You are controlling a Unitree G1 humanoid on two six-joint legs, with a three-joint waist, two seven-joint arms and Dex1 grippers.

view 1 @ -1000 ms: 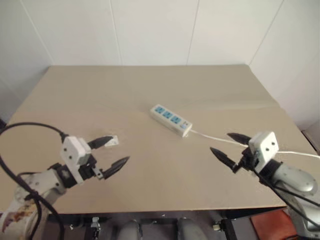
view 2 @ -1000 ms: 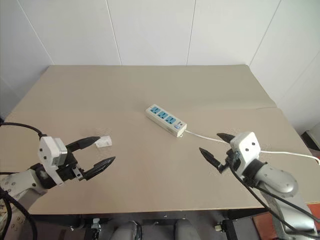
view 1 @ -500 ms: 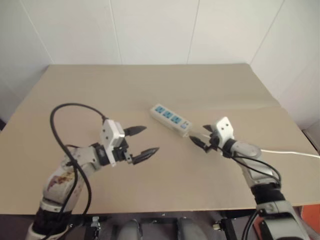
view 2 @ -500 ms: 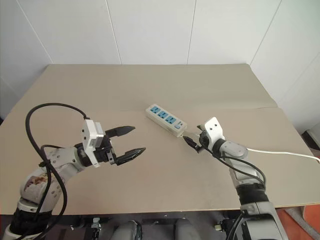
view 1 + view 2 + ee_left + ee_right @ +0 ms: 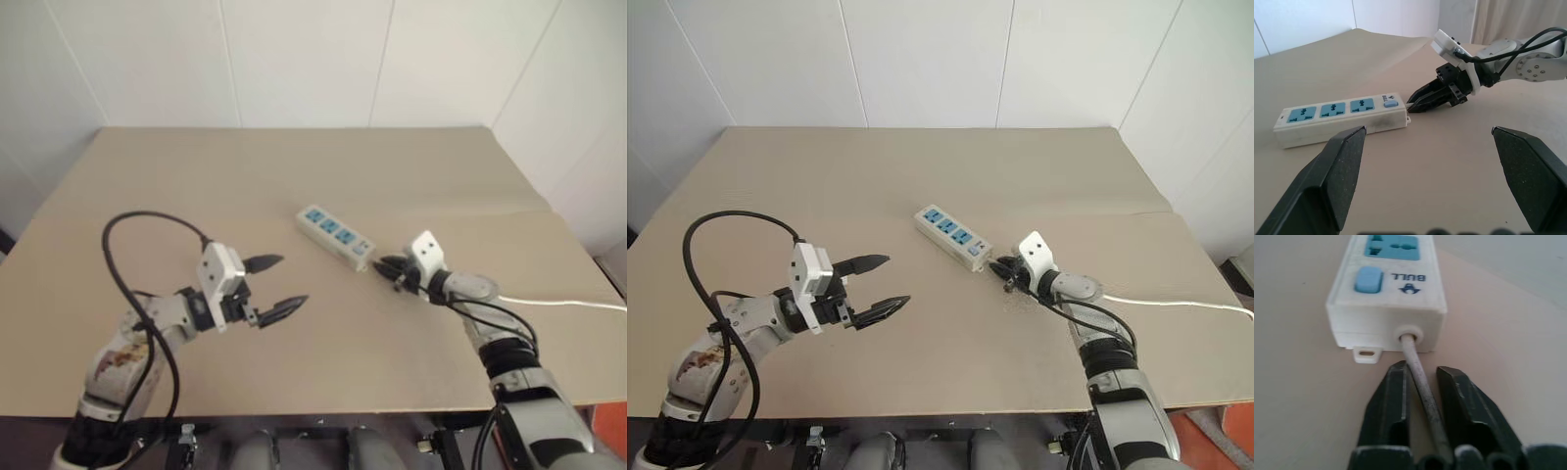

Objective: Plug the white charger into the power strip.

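The power strip (image 5: 336, 236) lies near the middle of the desk (image 5: 294, 166), slanted toward its right edge. The right hand (image 5: 1420, 382) is closing on the strip's white cord (image 5: 1422, 387) just beside the switch end. The left hand (image 5: 272, 286) hangs wide, well apart toward the desk's left edge.

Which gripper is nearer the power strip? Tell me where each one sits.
Right. The right gripper is at the switch end of the power strip, closing on its cord. The left gripper hangs open, well off the strip, nearer the robot.
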